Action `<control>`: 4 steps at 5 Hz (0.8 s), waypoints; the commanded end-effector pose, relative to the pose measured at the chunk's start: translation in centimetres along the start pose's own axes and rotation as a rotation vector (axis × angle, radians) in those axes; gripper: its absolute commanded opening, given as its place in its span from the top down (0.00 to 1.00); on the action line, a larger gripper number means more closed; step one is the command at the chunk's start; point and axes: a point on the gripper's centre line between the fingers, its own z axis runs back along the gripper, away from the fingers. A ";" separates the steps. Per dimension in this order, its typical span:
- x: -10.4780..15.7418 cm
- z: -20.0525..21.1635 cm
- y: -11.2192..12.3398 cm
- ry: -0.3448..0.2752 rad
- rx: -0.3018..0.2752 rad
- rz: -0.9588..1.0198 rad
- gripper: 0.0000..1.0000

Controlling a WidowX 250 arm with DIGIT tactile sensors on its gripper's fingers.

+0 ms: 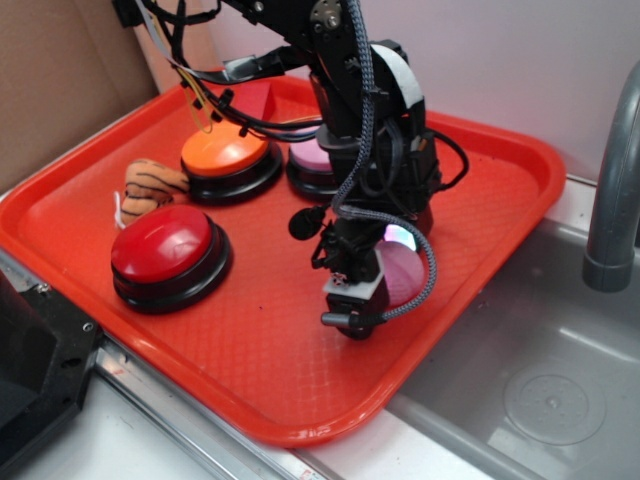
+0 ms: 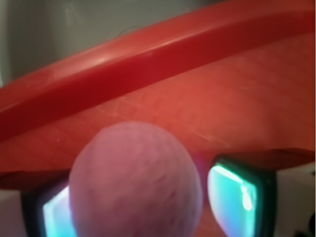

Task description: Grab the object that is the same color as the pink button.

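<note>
Just inside the tray (image 2: 123, 64) rim, pink ball (image 2: 136, 180) between gripper (image 2: 143, 202) fingers.

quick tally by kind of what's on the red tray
buttons: 3 (red, orange, pink)
pink balls: 1, between the gripper fingers
striped plush toys: 1
other red objects: 1, at the back
total: 6, all on the tray

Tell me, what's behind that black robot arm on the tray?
A pale pink button peeks out behind the arm, mostly covered. The pink ball sits between the fingers, visible from both cameras.
</note>
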 end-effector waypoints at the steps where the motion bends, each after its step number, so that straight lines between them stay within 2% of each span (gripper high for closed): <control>1: 0.4 2.4 -0.1 -0.076 0.051 0.076 1.00; 2: -0.2 4.9 1.0 -0.063 0.085 0.197 1.00; 3: -1.5 8.4 2.2 -0.014 0.106 0.400 1.00; 4: -3.7 12.0 2.8 -0.019 0.134 0.598 1.00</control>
